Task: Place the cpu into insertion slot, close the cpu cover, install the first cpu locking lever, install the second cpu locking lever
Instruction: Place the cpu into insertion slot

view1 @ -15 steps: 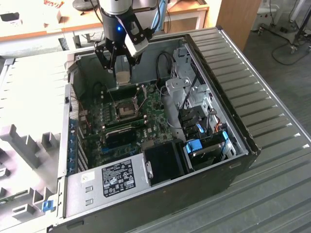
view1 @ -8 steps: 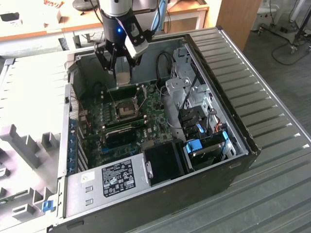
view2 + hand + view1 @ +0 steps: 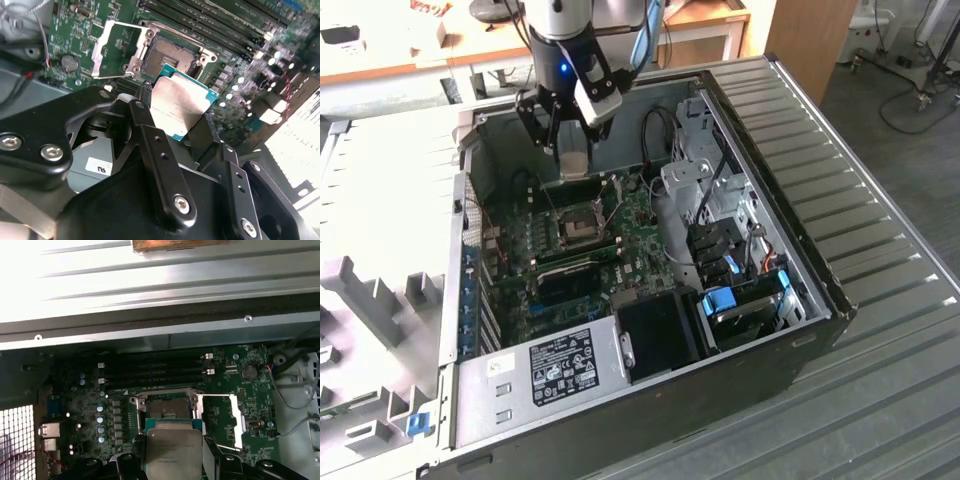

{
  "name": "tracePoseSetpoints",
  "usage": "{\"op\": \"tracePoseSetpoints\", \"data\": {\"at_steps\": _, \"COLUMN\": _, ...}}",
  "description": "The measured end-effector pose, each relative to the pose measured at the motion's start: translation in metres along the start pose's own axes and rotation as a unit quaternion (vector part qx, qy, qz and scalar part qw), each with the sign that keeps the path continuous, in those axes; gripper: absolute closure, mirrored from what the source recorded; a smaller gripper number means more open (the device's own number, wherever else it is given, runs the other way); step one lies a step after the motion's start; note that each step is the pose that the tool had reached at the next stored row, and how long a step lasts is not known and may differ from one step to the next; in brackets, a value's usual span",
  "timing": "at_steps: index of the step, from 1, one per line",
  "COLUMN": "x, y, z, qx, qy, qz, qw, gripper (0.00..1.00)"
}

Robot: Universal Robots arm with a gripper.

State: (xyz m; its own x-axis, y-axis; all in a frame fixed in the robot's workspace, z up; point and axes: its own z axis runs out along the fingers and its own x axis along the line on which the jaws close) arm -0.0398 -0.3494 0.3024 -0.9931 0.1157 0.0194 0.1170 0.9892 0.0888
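My gripper (image 3: 567,150) hangs inside the open computer case, shut on the cpu (image 3: 182,100), a square chip with a dull silver top and a green edge. One black finger (image 3: 145,97) presses on each of two opposite sides of the chip. The cpu (image 3: 173,447) is held above the green board, just off to one side of the insertion slot (image 3: 172,54), apart from it. The insertion slot (image 3: 167,407) is a dark square recess with a silvery rim, uncovered. The cpu cover (image 3: 117,52) is swung open and stands beside the slot, as does the cpu cover (image 3: 222,420) in the first wrist view.
Long dark memory slots (image 3: 155,371) run beside the socket. A grey power supply (image 3: 555,375) and a black box (image 3: 655,330) fill the near end of the case. A metal drive cage (image 3: 720,230) with cables lies at the exterior view's right.
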Motion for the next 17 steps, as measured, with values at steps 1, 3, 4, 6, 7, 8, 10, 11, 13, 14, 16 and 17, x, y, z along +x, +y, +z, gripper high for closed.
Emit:
{"op": "tracePoseSetpoints", "data": {"at_steps": 1, "x": 0.0000, "y": 0.0000, "z": 0.0002, "qx": -0.0001, "qy": -0.0008, "qz": 0.009, "qw": 1.0000, "gripper": 0.46}}
{"op": "tracePoseSetpoints", "data": {"at_steps": 3, "x": 0.0000, "y": 0.0000, "z": 0.0008, "qx": -0.0006, "qy": -0.0025, "qz": 0.028, "qw": 0.9996, "gripper": 0.46}}
{"op": "tracePoseSetpoints", "data": {"at_steps": 4, "x": 0.0000, "y": -0.0001, "z": 0.0010, "qx": -0.0008, "qy": -0.0033, "qz": 0.037, "qw": 0.9993, "gripper": 0.46}}
{"op": "tracePoseSetpoints", "data": {"at_steps": 6, "x": 0.0000, "y": -0.0001, "z": 0.0014, "qx": -0.0011, "qy": -0.0049, "qz": 0.054, "qw": 0.9985, "gripper": 0.46}}
{"op": "tracePoseSetpoints", "data": {"at_steps": 7, "x": 0.0000, "y": -0.0001, "z": 0.0017, "qx": -0.0013, "qy": -0.0057, "qz": 0.063, "qw": 0.9980, "gripper": 0.46}}
{"op": "tracePoseSetpoints", "data": {"at_steps": 8, "x": 0.0000, "y": -0.0001, "z": 0.0019, "qx": -0.0015, "qy": -0.0065, "qz": 0.073, "qw": 0.9973, "gripper": 0.46}}
{"op": "tracePoseSetpoints", "data": {"at_steps": 10, "x": -0.0001, "y": -0.0002, "z": 0.0022, "qx": -0.0019, "qy": -0.0082, "qz": 0.091, "qw": 0.9958, "gripper": 0.46}}
{"op": "tracePoseSetpoints", "data": {"at_steps": 11, "x": -0.0001, "y": -0.0002, "z": 0.0023, "qx": -0.0020, "qy": -0.0088, "qz": 0.098, "qw": 0.9951, "gripper": 0.46}}
{"op": "tracePoseSetpoints", "data": {"at_steps": 13, "x": -0.0001, "y": -0.0002, "z": 0.0022, "qx": -0.0020, "qy": -0.0089, "qz": 0.100, "qw": 0.9950, "gripper": 0.46}}
{"op": "tracePoseSetpoints", "data": {"at_steps": 14, "x": -0.0001, "y": -0.0002, "z": 0.0023, "qx": -0.0020, "qy": -0.0089, "qz": 0.100, "qw": 0.9950, "gripper": 0.46}}
{"op": "tracePoseSetpoints", "data": {"at_steps": 16, "x": -0.0001, "y": -0.0002, "z": 0.0023, "qx": -0.0020, "qy": -0.0090, "qz": 0.100, "qw": 0.9950, "gripper": 0.46}}
{"op": "tracePoseSetpoints", "data": {"at_steps": 17, "x": 0.0000, "y": -0.0002, "z": 0.0023, "qx": -0.0020, "qy": -0.0090, "qz": 0.100, "qw": 0.9949, "gripper": 0.46}}
